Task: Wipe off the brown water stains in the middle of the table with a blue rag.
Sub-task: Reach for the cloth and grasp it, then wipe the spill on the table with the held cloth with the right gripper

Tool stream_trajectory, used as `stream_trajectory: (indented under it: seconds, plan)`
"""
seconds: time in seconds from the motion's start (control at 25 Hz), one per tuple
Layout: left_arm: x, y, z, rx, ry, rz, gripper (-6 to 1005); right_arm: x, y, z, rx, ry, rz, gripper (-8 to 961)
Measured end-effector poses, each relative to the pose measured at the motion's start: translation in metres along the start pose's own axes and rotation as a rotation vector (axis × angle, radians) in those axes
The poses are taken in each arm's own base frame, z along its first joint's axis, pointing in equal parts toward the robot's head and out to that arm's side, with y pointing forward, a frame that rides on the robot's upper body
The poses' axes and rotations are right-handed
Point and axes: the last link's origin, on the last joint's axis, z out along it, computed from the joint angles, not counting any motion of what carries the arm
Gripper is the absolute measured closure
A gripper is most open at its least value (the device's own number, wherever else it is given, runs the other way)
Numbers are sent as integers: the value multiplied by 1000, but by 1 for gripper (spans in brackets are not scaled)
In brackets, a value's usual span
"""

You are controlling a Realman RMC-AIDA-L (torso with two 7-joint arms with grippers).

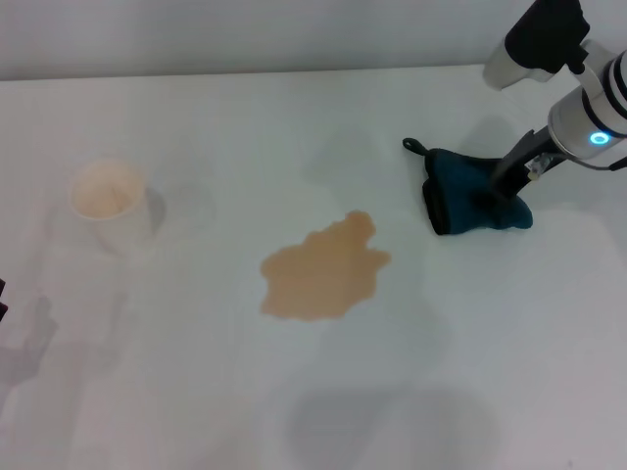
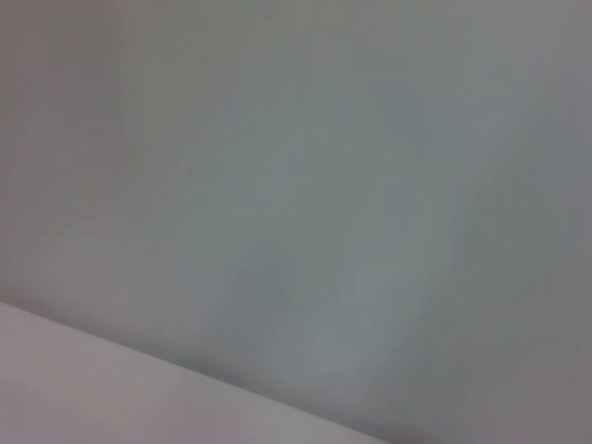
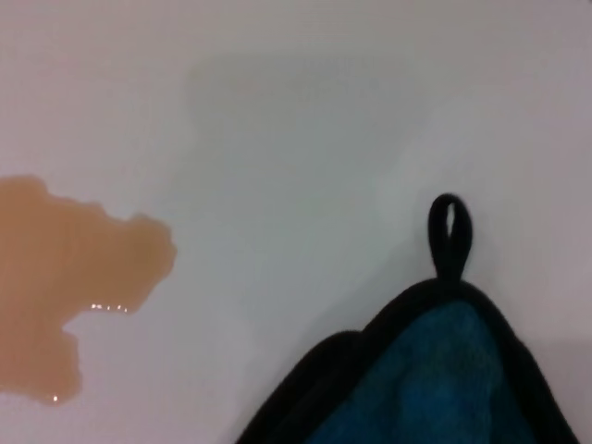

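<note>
The table [image 1: 196,392] is a plain white top that fills the head view. The brown water stains [image 1: 323,269] form one lobed tan puddle at the centre of that frame, untouched. The blue rag [image 1: 460,196] lies bunched at centre right, well apart from the puddle, with its black loop [image 1: 413,147] pointing toward the upper left. A white paper cup [image 1: 108,201] stands at centre left, clear of the puddle.

The right gripper [image 1: 502,191] descends from the upper right corner and its fingers are pressed into the rag's right part, which is drawn up around them. The fingers appear to be still closing on the cloth, though their tips are buried in it. In the right wrist view the rag [image 3: 435,379] occupies the lower right and the puddle edge [image 3: 65,277] the left, with bare table between. The left gripper is not visible; only a dark sliver at the left edge of the head view and blank surface in the left wrist view.

Risks, as judgement:
- A pinch at one edge of the rag may let the cloth trail or fold, so that it passes over the puddle with little contact.
- A sweep toward the left of the frame may push liquid outward and enlarge the stain.
- A loose hold may release the rag mid-stroke.
- An overlong stroke may reach the cup.
</note>
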Motion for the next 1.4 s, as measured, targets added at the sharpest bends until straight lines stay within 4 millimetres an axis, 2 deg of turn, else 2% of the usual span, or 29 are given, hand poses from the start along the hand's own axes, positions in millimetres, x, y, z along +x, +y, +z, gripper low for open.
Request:
stream_trajectory:
  seconds: [0.24, 0.44, 1.04, 1.28, 1.4]
  plan:
    - [0, 0, 0, 1, 2, 0, 111, -3, 3, -4, -27, -8, 1, 790]
    - [1, 0, 2, 0, 4, 1, 112, -4, 14, 1, -61, -4, -11, 843]
    - [1, 1, 3, -6, 4, -20, 112, -5, 74, 14, -249, -7, -104, 858]
    - [1, 1, 3, -7, 3, -22, 111, -1, 108, 20, -345, -14, -174, 864]
    - [1, 1, 3, -9, 3, -22, 111, 1, 117, 22, -372, -8, -194, 868]
